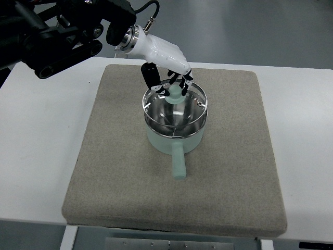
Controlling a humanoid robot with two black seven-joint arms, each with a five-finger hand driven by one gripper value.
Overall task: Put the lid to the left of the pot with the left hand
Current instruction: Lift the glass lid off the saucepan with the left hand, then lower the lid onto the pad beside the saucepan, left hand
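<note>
The beige mat (130, 172) lies square on the white table (36, 156), its front edge nearest the camera, with grey floor (260, 31) visible beyond the table's far edge. At mat centre stands the pale green pot (171, 138), handle pointing toward the camera; the glass lid (174, 109) sits tilted above its rim. The left hand (166, 65) grips the lid's green knob (176, 94) with fingers closed around it, partly hiding the knob, and the dark arm is cut off at the upper left.

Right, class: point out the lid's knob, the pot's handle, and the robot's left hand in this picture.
lid knob (176, 92): top view, on the pale green knob in the middle of the glass lid.
pot handle (178, 165): top view, on the middle of the straight green handle.
left hand (165, 56): top view, on the white back of the hand.
</note>
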